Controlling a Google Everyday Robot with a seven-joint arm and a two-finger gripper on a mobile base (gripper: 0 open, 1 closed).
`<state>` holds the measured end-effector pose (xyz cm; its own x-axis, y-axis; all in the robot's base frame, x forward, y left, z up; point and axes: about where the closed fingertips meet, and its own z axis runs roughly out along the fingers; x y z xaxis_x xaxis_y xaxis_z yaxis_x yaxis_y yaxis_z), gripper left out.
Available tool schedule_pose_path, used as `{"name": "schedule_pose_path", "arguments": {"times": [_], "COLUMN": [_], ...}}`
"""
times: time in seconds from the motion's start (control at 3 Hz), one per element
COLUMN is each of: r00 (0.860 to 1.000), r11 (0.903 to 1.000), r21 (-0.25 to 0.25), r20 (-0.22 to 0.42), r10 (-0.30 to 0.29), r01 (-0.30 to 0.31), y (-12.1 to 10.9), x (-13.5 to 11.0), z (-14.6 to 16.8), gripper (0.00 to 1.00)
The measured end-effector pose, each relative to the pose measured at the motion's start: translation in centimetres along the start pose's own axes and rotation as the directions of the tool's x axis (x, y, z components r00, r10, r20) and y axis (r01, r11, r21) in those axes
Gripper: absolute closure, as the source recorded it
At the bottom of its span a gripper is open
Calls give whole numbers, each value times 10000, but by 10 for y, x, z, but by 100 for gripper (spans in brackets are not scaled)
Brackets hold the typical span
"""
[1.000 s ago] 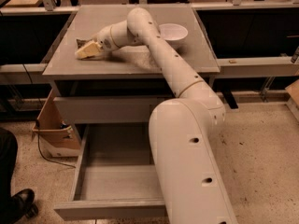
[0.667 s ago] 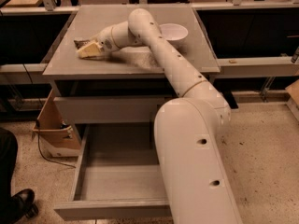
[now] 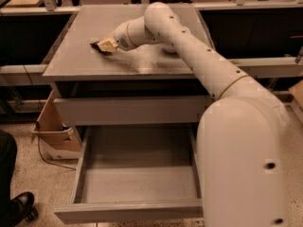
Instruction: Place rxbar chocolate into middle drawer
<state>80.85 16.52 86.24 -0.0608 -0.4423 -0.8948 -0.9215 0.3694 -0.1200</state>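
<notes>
My gripper (image 3: pixel 103 45) is over the left part of the grey cabinet top (image 3: pixel 85 63), reaching in from the right. It is shut on the rxbar chocolate (image 3: pixel 96 44), a small dark bar sticking out to the left between the pale fingers. The bar looks slightly above the surface, with a shadow under it. The middle drawer (image 3: pixel 137 186) is pulled open below, wide and shallow, with a flat grey inside that holds nothing. My arm covers the drawer's right side. The white bowl (image 3: pixel 169 49) is almost wholly hidden behind my arm.
The upper grey drawer front (image 3: pixel 128 110) is closed. An open cardboard box (image 3: pixel 53 132) stands on the floor to the left of the cabinet, with a cable beside it. A person's dark shoe (image 3: pixel 18 206) is at the bottom left. Dark shelving runs behind the cabinet.
My gripper has shifted a little to the right and up over the cabinet top with the dark bar in it. The drawer has stayed open.
</notes>
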Motion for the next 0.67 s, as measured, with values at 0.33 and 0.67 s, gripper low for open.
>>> {"name": "schedule_pose_path", "arguments": {"times": [0.33, 0.67], "r00": [9944, 9816], "r11": [9953, 9882], "r21": [500, 405], "r20": [-703, -1284], "r10": [-791, -1413], "r01": [827, 1475], "y": [18, 35], "x": [-4, -5], "z": [-54, -94], "gripper": [100, 100]}}
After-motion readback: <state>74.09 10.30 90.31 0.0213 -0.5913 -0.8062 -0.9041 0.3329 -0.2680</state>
